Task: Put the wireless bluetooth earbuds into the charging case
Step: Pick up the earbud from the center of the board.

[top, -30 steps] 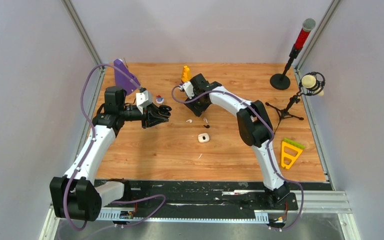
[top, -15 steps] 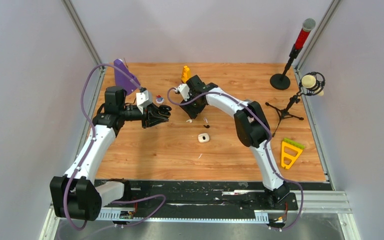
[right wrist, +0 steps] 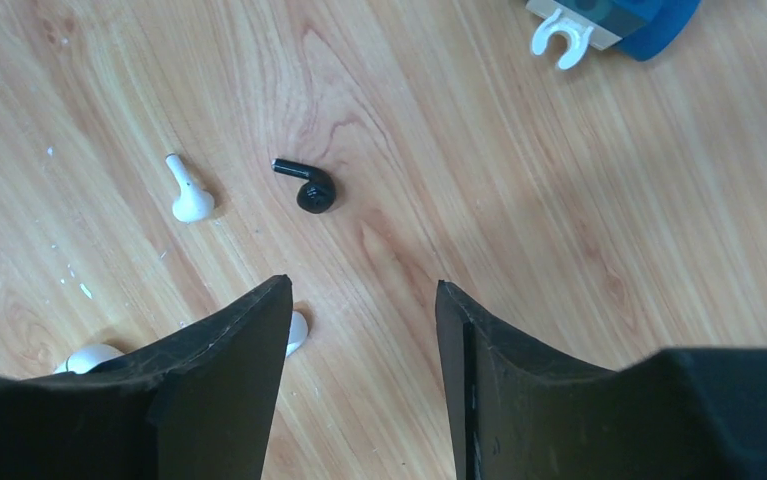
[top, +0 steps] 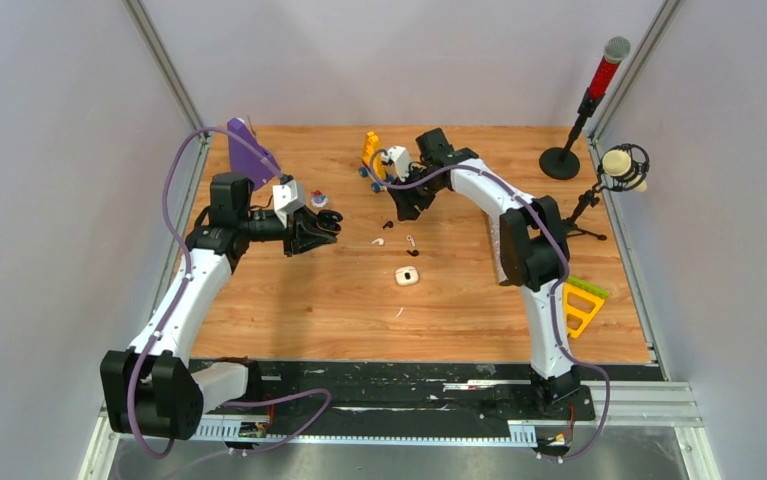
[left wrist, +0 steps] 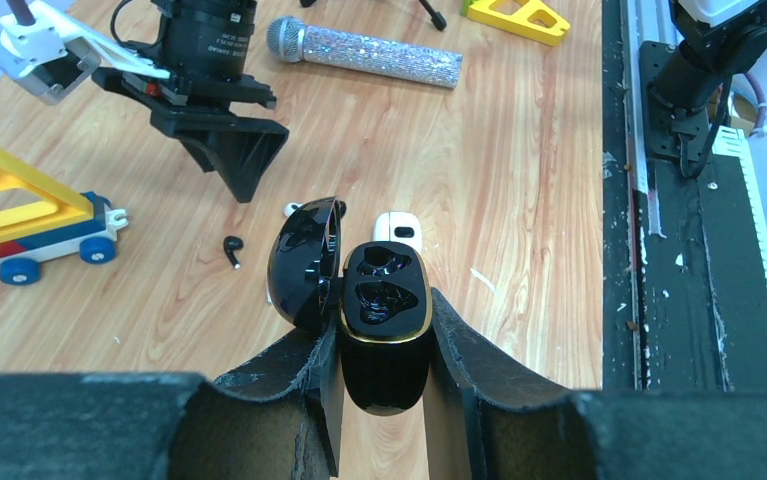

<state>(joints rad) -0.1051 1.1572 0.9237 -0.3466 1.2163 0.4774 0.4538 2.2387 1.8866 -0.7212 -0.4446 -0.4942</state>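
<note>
Earbuds lie loose on the wooden table (top: pixel 289 300), none of them in a case. The black earbud (right wrist: pixel 309 188) lies just ahead of the right gripper (right wrist: pixel 359 310), whose fingers stand apart with nothing between them, over bare wood. A white earbud (right wrist: pixel 189 200) lies near the black one, to its left in the right wrist view. A second white earbud (right wrist: pixel 298 330) peeps out from behind one finger, half hidden. A white case (right wrist: pixel 87 357) shows at that finger's lower edge, mostly covered.

The left gripper (left wrist: pixel 384 345) is clamped on the black charging case (left wrist: pixel 384 300), held up with its lid swung open and both wells empty.

Around the work, a yellow toy car (left wrist: pixel 19 215) with blue wheels stands near the black earbud. A glittery silver microphone (left wrist: pixel 364 60) lies beyond the right gripper in the left wrist view. A yellow triangular frame (top: pixel 579 305) lies near the table's right edge. A red microphone (top: pixel 606 68) and a cream microphone (top: pixel 619 163) stand on stands at the far right, and a purple sheet (top: pixel 249 150) is at the far left. A thin white sliver (top: pixel 397 313) lies near the white case, on the side toward the arms' bases.
</note>
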